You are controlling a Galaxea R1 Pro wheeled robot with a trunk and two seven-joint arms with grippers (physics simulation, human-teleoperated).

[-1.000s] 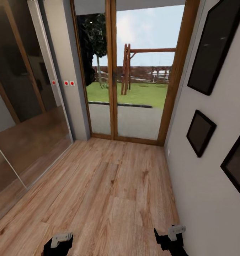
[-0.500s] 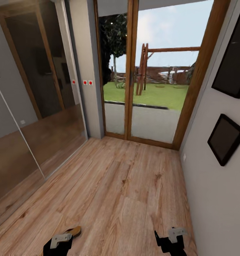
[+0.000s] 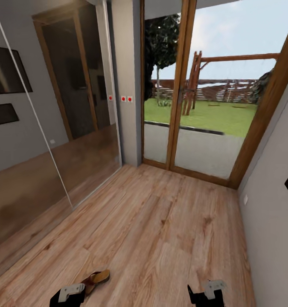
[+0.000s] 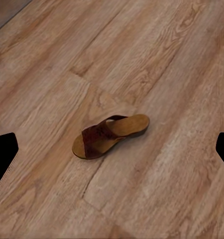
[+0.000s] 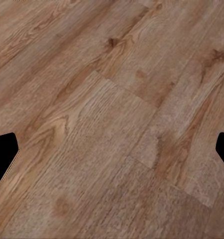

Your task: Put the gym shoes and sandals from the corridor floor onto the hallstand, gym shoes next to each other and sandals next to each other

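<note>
Both grippers empty, fingers spread; one sandal on the floor by the left hand.

Left gripper (image 4: 112, 149): fingertips (image 4: 3, 157) wide apart, nothing between them, hanging above the corridor floor (image 3: 161, 230). Right gripper (image 5: 112, 149): fingers likewise spread, over bare planks. Seen from the head, the left gripper (image 3: 68, 295) sits at about 7 o'clock and the right gripper (image 3: 210, 292) at about 5 o'clock. A single brown sandal (image 4: 110, 135) lies flat on the wood, sole down, apart from both left fingers; from the head view the sandal (image 3: 94, 280) is just beyond the left gripper, at 7 o'clock. Mirrored sliding panels (image 3: 45, 140) run along 9 to 10 o'clock. Glazed wood-framed doors (image 3: 203, 106) stand at 12 to 1 o'clock, lawn outside. Grey wall (image 3: 274, 221) at 3 o'clock.
</note>
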